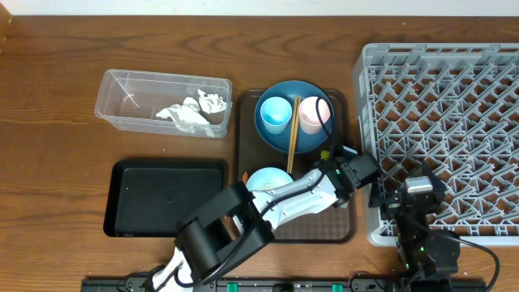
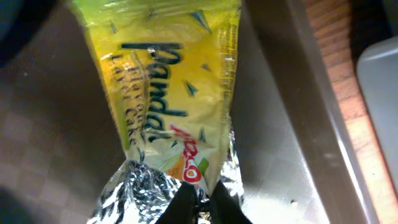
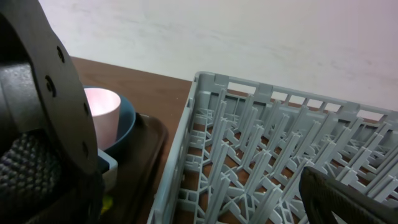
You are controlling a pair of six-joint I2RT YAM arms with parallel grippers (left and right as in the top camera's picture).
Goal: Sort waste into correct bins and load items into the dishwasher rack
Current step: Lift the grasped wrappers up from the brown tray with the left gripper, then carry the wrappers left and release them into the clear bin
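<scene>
Left gripper point(image 2: 200, 206) clamped shut on wrapper point(image 2: 169, 106). Wrapper yellow-green, dark lettering, crinkled silver foil at pinched end. It sits over right side of brown tray point(image 1: 246, 150), just beside blue plate point(image 1: 280, 143). Right gripper point(image 3: 189, 183) jaws wide apart, empty, at near-left corner of grey rack point(image 1: 438, 89).

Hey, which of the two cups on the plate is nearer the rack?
The pink cup, right of the chopsticks on the side toward the rack; the blue cup sits left of them.
</scene>
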